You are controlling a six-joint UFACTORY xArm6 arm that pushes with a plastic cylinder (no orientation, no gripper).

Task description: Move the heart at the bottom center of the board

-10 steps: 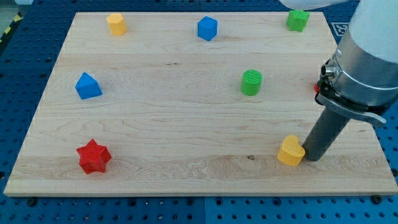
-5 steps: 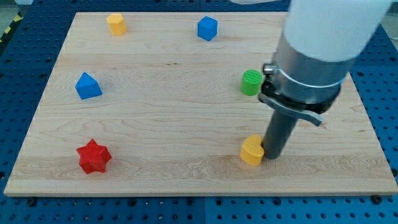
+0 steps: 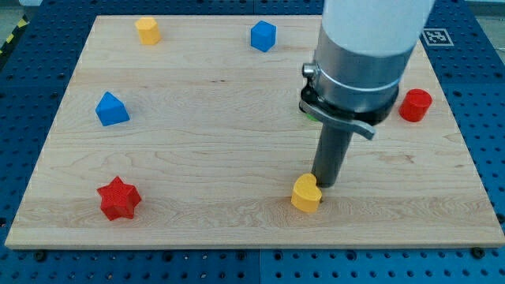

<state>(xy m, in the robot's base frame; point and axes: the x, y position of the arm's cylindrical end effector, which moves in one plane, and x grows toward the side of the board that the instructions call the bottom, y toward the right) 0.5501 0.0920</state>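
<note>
Camera view, present moment. One view only.

Item 1: yellow heart (image 3: 305, 194). Lies near the board's bottom edge, a little to the view's right of that edge's middle. Task object.

Item 2: my tip (image 3: 324, 186). Plain rod end with nothing to open or close and nothing held; it stands on the board, touching the heart's upper right side.

Item 3: red star (image 3: 118, 198), near the bottom left corner, well apart from the heart.

Item 4: blue triangular block (image 3: 111, 109), near the left edge at mid-height.

Item 5: small yellow block (image 3: 147, 30), near the top edge toward the left corner; shape not clear.

Item 6: blue cube (image 3: 263, 35), near the top edge at about its middle.

Item 7: red cylinder (image 3: 415, 105), near the right edge at mid-height.

Item 8: green block (image 3: 308, 113), a sliver only, almost wholly hidden behind the arm's body.

Item 9: wooden board (image 3: 205, 134), bearing all of the above.

Change noted: over the last second the heart has travelled from near the bottom right corner leftward along the bottom edge, with the tip behind it throughout. The red cylinder, earlier hidden by the arm, is now uncovered.

Assessment: the push appears nearly complete; a short further shove toward the view's left should bring the heart to bottom centre.
</note>
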